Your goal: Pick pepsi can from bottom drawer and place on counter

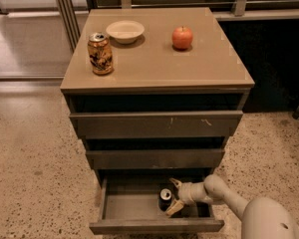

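Observation:
The pepsi can (165, 199) stands upright inside the open bottom drawer (129, 210), its silver top facing up. My gripper (174, 195) reaches into the drawer from the right and sits right beside the can, open, with one finger behind the can and the other in front of it. The fingers are around the can's right side and not closed on it. The counter (154, 59) is the tan top of the cabinet above.
On the counter stand a gold-and-brown patterned can (100, 53), a white bowl (125, 31) and a red apple (182, 37). The two upper drawers (157, 125) are slightly open above the bottom drawer. Speckled floor surrounds the cabinet.

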Robot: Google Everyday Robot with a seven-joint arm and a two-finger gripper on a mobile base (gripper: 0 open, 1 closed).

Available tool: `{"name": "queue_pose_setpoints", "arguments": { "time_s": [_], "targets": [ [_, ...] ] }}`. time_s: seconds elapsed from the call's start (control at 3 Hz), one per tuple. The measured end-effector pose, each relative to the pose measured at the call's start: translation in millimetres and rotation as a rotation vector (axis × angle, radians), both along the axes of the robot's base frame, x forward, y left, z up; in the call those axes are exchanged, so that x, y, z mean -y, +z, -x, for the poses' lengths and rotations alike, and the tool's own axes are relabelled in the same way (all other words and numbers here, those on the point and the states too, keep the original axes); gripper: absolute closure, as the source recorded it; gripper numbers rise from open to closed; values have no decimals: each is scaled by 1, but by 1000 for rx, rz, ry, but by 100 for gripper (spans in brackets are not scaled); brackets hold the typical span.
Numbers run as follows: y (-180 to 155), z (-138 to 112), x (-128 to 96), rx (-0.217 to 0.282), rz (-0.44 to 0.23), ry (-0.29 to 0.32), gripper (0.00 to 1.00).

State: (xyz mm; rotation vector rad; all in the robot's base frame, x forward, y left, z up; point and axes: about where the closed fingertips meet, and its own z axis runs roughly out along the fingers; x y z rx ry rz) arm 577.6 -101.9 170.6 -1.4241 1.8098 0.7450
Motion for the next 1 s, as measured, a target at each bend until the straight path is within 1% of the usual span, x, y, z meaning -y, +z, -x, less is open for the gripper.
{"name": "queue_pose_setpoints", "arguments": {
  "time_s": [0.33,1.0],
  "targets": [
    [-4,0,-16,-2,-34,31,25],
    [-5,0,-17,-3,-36,34,73]
  ]
}}
